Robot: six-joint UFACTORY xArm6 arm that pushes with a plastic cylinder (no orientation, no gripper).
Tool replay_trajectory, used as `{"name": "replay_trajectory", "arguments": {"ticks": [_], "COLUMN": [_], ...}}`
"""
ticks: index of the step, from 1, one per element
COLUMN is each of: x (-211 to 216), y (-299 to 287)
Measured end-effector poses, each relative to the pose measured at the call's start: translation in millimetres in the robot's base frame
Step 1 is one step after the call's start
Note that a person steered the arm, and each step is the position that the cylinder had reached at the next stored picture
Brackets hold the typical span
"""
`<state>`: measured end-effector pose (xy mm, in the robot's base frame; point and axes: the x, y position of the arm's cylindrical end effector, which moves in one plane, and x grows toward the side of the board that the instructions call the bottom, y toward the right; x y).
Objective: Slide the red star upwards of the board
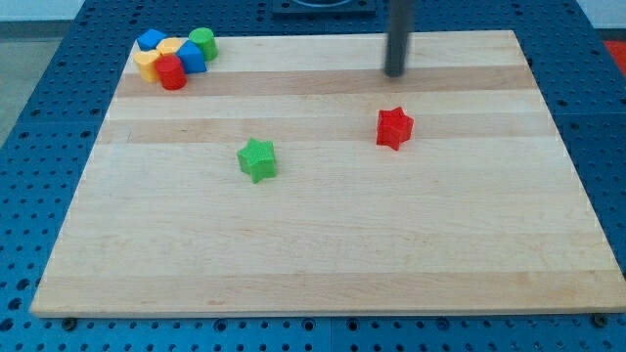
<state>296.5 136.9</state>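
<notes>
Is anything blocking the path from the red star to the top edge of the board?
No block does. The red star has bare wood above it up to the board's top edge. Only my tip stands there, directly above the star and apart from it. The green star lies to the view's left.

My tip [394,73] is showing dark grey, almost black, against the pale wood. The board [323,244] is glowing light tan, with faintly darker and lighter bands running across it. The red star [394,128] is showing a strong, even red, and the green star [257,159] a bright grass green. Up in the top-left cluster, colours are crowding together: a blue block [151,40], a second blue block [191,58], a green block [203,42], yellow blocks [149,65] and a red block [172,72]. Around it all, the blue table [59,117] is showing its regular grid of small dark holes.
</notes>
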Motion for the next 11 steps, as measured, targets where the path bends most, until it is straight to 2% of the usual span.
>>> {"name": "replay_trajectory", "arguments": {"ticks": [1, 2, 3, 4, 5, 6, 7, 8, 9, 10, 11], "x": [61.7, 98.1, 110.6, 110.5, 110.4, 105.5, 99.5, 79.1, 71.6, 68.1, 65.4], "y": [57.1, 34.2, -15.4, -63.9, -88.2, -96.1, -75.1, -81.1, -121.1, -127.9, -108.8]}}
